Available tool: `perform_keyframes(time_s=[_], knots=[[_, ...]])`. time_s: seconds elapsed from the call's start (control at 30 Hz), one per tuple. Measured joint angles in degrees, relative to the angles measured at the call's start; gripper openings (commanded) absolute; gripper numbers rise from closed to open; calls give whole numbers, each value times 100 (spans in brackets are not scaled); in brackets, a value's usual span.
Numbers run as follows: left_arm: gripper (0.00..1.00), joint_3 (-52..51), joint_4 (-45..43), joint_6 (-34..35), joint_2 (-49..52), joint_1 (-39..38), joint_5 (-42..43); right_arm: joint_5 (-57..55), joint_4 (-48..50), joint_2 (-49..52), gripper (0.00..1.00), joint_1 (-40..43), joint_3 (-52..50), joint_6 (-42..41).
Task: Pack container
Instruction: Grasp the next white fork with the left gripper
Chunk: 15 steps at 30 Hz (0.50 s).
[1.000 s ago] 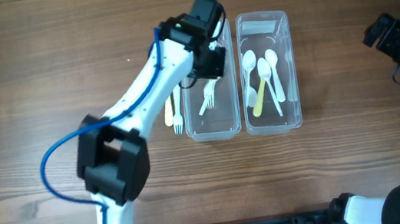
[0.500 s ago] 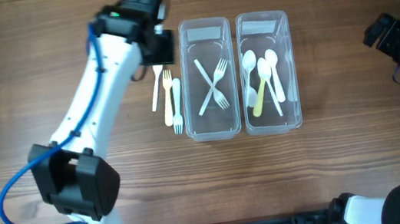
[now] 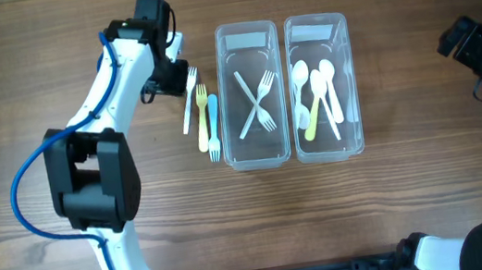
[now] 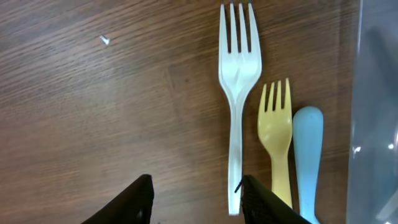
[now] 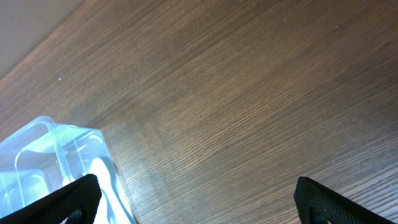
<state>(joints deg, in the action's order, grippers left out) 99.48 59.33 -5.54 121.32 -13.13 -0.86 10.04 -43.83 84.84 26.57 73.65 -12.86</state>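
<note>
Two clear plastic containers stand side by side. The left container [image 3: 225, 100] holds two crossed white forks [image 3: 257, 103]. The right container [image 3: 351, 83] holds several spoons [image 3: 318, 92]. A white fork [image 3: 188, 100], a yellow fork [image 3: 202, 117] and a blue fork [image 3: 213, 127] lie on the table to their left. My left gripper [image 3: 167, 72] is open and empty, above the white fork [image 4: 238, 93]; its fingers [image 4: 196, 199] straddle the handle end, which is close to the right finger. My right gripper [image 3: 462, 39] is open and empty, far right.
The left wrist view shows the yellow fork [image 4: 275, 137], the blue fork's handle [image 4: 306, 155] and the left container's wall [image 4: 376, 93]. The right wrist view [image 5: 199, 199] shows wood and a corner of the right container [image 5: 56, 155].
My left gripper was over the left container, where a second white fork now lies. It has swung left to the loose forks. The right arm has not moved.
</note>
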Motion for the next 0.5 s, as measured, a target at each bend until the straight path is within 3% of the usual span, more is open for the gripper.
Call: perform_keyframes(time_s=[0.27, 0.5], knots=[[53, -98, -109, -44, 562, -68, 33, 0, 0, 0, 100, 0, 0, 0], [51, -109, -234, -68, 625, -254, 35, 0, 0, 0, 100, 0, 0, 0]])
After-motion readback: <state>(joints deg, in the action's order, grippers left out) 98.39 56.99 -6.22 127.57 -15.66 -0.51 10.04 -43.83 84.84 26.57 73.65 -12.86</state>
